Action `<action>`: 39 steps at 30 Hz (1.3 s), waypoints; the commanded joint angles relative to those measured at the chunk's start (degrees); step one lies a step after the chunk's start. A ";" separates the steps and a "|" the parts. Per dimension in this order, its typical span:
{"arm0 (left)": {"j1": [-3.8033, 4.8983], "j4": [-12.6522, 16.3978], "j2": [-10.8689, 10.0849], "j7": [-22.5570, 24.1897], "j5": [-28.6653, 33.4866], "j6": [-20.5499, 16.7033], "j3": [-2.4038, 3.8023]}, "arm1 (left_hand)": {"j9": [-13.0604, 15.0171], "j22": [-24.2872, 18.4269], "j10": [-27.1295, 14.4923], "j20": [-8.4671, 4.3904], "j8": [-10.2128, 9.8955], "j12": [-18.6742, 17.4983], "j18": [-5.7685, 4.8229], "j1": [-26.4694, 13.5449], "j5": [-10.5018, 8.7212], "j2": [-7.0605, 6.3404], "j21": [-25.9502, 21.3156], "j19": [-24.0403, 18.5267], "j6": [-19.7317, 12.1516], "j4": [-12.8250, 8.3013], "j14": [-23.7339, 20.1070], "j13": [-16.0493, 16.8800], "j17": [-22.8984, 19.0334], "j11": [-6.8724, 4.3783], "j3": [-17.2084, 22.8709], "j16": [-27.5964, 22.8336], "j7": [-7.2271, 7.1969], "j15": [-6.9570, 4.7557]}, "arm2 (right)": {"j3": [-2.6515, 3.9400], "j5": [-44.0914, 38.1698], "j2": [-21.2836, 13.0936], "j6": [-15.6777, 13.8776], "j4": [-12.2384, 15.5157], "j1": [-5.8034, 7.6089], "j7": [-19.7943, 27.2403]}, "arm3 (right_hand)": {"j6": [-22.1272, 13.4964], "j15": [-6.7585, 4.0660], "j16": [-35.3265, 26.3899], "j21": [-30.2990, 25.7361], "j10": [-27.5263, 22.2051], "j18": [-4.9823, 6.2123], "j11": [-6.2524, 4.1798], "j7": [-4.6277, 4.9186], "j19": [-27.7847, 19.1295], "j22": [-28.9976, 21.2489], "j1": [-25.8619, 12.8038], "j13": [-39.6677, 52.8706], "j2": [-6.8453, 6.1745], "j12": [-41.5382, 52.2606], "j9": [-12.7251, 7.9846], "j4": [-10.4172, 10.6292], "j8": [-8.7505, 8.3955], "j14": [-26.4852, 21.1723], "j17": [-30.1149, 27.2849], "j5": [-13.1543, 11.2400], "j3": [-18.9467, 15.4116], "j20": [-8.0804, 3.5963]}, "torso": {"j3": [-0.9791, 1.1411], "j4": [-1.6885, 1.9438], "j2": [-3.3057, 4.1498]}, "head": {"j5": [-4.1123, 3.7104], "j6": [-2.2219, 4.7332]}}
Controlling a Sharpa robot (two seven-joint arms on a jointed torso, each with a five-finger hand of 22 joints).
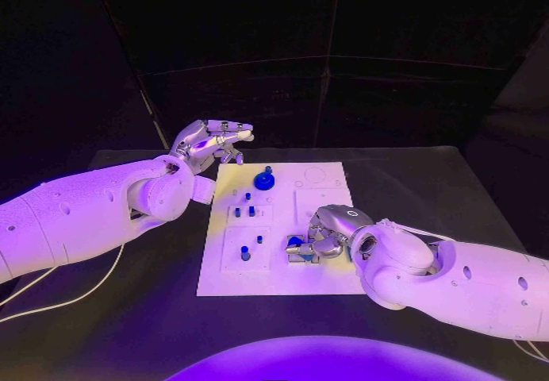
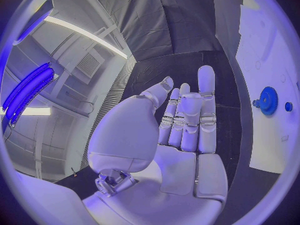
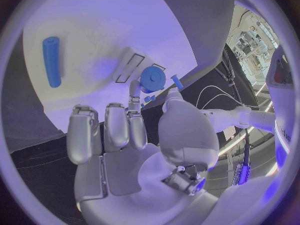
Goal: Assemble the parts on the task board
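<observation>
The white task board (image 1: 274, 274) lies in the middle of the black table. A blue gear (image 1: 264, 180) stands on its far part, also seen as the gear (image 2: 269, 100) in the left wrist view. Small blue pegs (image 1: 243, 211) stand in the left slots, and another peg (image 1: 245, 254) stands nearer. My left hand (image 1: 212, 141) hovers off the board's far left corner, fingers (image 2: 206, 110) stretched out and holding nothing. My right hand (image 1: 323, 238) is over the board's near right part. Its thumb and a finger pinch a round blue part (image 3: 153, 79). A blue cylinder (image 3: 52, 61) lies loose on the board.
A white cable (image 1: 69, 298) runs over the table at the near left. Bare black table surface (image 1: 424, 182) lies to the right of the board and beyond it.
</observation>
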 commanded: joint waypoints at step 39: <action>0.09 -0.07 0.00 -0.49 0.12 0.86 -0.07 | -0.06 -0.10 -0.40 0.03 0.20 0.36 0.35 0.48 0.05 -0.28 -0.39 0.50 -0.30 0.26 -0.01 -0.11 -0.11 0.06 -0.01 0.21 0.01 0.20 | 0.02 -0.15 -0.99 1.59 2.32 0.08 0.29 | -0.96 -0.35 -0.36 0.13 3.69 -0.92 -0.15 0.05 1.90 3.03 7.25 10.44 6.23 0.14 1.44 -1.58 -0.31 2.86 0.21 5.25 4.28 -0.46 | -0.04 -0.07 0.03 | 0.02 0.21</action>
